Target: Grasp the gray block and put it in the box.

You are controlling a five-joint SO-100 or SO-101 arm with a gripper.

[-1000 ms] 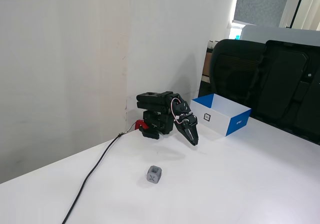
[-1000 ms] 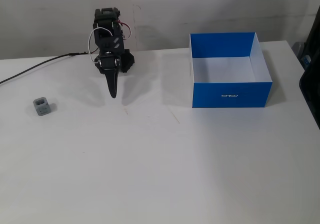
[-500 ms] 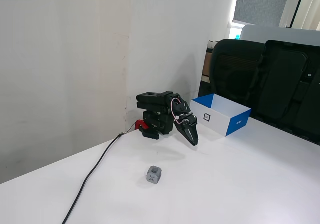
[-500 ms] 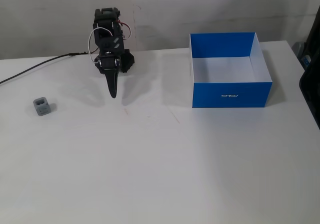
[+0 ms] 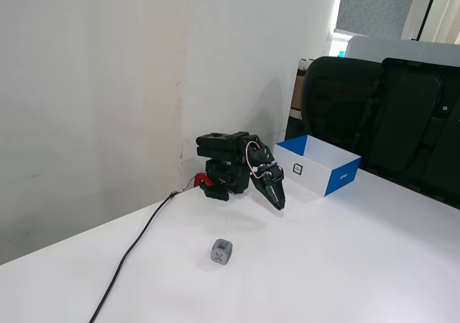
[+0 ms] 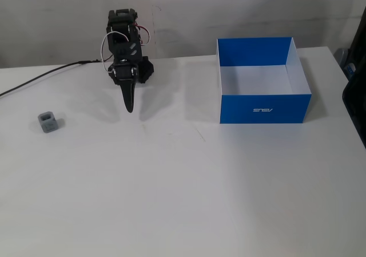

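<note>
The gray block [image 5: 221, 252] is a small cube with an X on its front face, alone on the white table; it also shows at the left in the other fixed view [image 6: 48, 122]. The box [image 5: 316, 170] is shallow, blue and white, open-topped, with a small square label on its white side; its inside is empty in the other fixed view [image 6: 263, 105]. My gripper [image 5: 280, 204] hangs folded at the arm's base, tip pointing down, jaws closed and empty [image 6: 130, 108]. It is well apart from the block and the box.
A black cable [image 5: 136, 247] runs from the arm's base across the table to the front left. Black chairs [image 5: 388, 114] stand behind the box. A white wall is behind the arm.
</note>
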